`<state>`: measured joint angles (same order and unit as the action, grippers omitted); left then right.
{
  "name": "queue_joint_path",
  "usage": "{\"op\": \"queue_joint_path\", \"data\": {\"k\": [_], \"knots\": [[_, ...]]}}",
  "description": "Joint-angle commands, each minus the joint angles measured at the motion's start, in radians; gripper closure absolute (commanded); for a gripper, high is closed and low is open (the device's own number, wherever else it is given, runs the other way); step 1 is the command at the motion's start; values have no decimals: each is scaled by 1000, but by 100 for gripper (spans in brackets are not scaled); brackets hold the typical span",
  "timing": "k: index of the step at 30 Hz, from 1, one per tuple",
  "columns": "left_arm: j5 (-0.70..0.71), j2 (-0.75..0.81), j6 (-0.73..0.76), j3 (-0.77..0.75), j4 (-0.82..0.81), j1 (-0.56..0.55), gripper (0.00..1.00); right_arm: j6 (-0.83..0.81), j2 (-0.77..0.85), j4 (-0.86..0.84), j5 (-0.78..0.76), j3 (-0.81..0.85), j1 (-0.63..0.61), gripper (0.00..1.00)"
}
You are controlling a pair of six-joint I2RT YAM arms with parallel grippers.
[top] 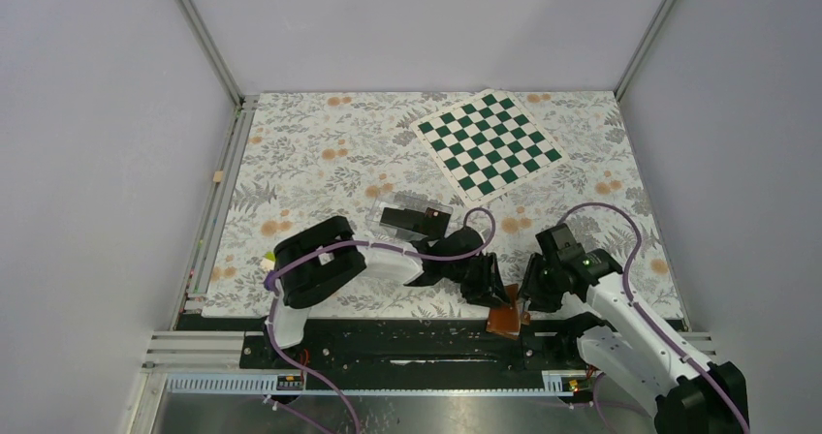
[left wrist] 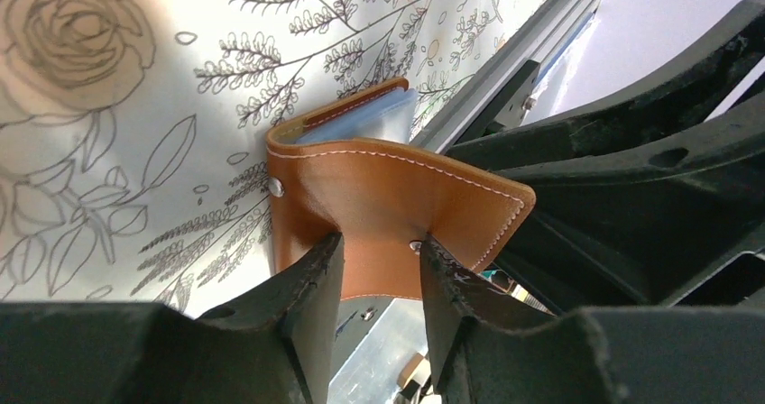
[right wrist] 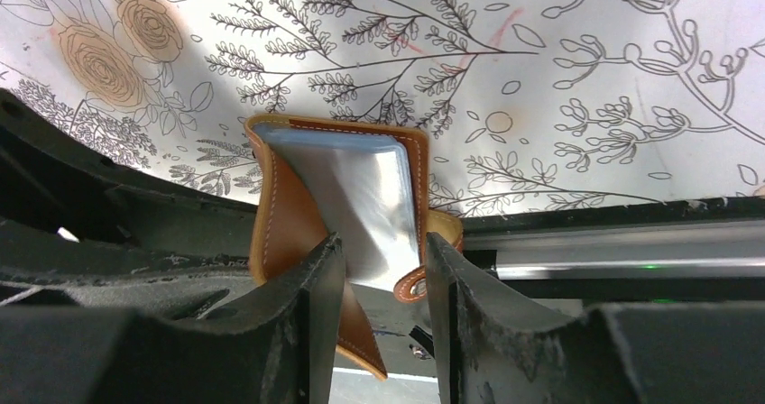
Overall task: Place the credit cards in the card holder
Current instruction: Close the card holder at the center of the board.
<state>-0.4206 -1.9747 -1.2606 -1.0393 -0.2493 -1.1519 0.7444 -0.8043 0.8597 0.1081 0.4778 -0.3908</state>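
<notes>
Plainly, we find the card holder [top: 505, 321] half open at the near edge of the table [top: 320, 163], poking out over the black rail [top: 388, 342], its pale clear sleeves [right wrist: 361, 197] fanned between tan covers. Our left gripper [left wrist: 379, 273] is opening at one leather cover beside a snap stud [left wrist: 415, 245]. Our right gripper [right wrist: 379, 269] straddles the sleeves and the snap tab [right wrist: 424, 282], its fingers [right wrist: 307, 287] touching both sides; whether it squeezes we cannot tell. Farther back, the credit cards [top: 407, 218] lie dark in a clear box [top: 438, 207], well apart from the holder, and a green chessboard [top: 488, 143] sits beyond.
</notes>
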Motion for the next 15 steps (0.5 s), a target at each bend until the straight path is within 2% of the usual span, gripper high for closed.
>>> {"op": "queue_joint_path", "data": {"k": [1, 7, 15], "knots": [[81, 89, 64, 21, 85, 8, 61, -21, -34, -55, 40, 14, -5, 55], [132, 179, 115, 69, 197, 30, 51, -27, -80, -76, 7, 4, -5, 56], [-16, 52, 49, 70, 26, 35, 49, -11, -146, -117, 11, -24, -4, 56]]}}
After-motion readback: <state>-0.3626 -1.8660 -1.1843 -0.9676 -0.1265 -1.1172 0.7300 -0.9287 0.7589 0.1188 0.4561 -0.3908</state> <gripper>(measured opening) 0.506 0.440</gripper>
